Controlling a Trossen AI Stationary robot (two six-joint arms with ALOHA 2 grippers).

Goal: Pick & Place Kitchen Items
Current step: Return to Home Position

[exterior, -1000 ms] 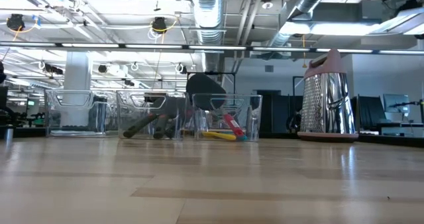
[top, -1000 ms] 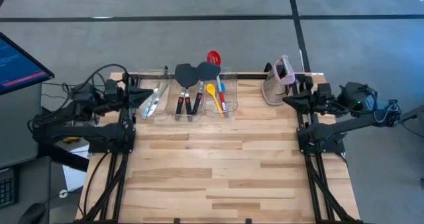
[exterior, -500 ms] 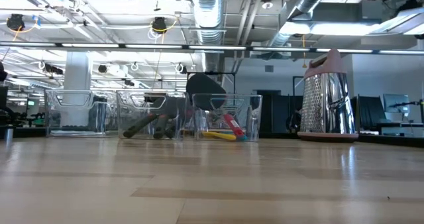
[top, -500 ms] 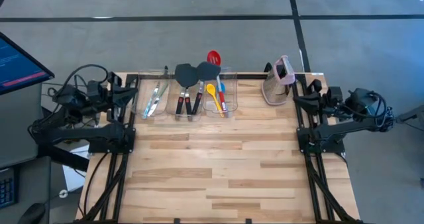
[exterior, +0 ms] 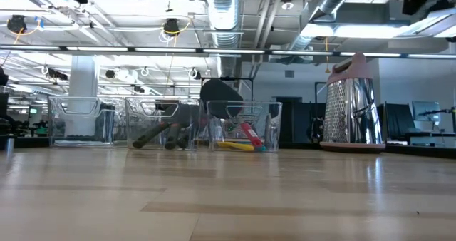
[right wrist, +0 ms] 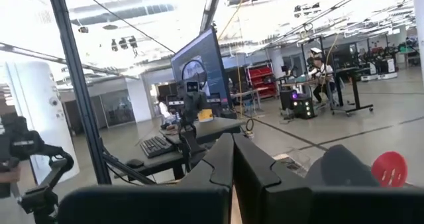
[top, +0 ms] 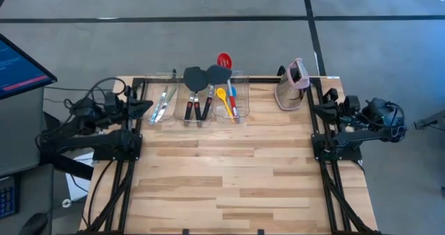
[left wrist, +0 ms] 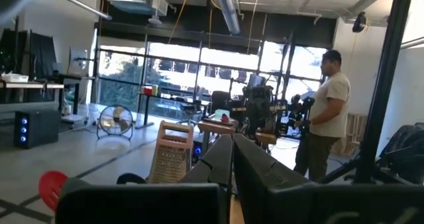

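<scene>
**Left gripper** (left wrist: 232, 159): fingers pressed together, nothing held. It is folded back at the table's 10 o'clock edge, just beside the left bin (exterior: 71, 102).

**Right gripper** (right wrist: 232, 159): fingers also pressed together and empty. It sits at the 2 o'clock edge, near the grater (top: 292, 87).

**Utensils**: all lie in the three clear bins, which stand in a row at 12 o'clock.
- Thin silvery tools (top: 163, 99): in the left bin.
- Spatulas (top: 198, 78): in the middle bin (exterior: 160, 111), with their dark heads reaching past its far rim.
- Red slotted spoon (top: 223, 60), yellow spoon (top: 221, 96) and blue spoon (top: 232, 92): in the right bin (exterior: 272, 116). The red bowl sticks out beyond the 12 o'clock rim.

**Table** (top: 229, 172): bare wood between the arms.

**Stage**: sorting looks finished, and the arms are parking.

**Hazards** (judgement):
- The left arm's tip is close enough to the left bin that a wide swing while folding could nudge it.
- The right arm poses the same risk to the tall grater, which could topple.
- The overhanging spatula heads and the red spoon put weight beyond the rims, so a knock to those light bins might tip them or flick a utensil out.

**Writing**: no brands or labels can be read. The monitor (top: 17, 68) at 9 o'clock shows lines too small to make out.
</scene>
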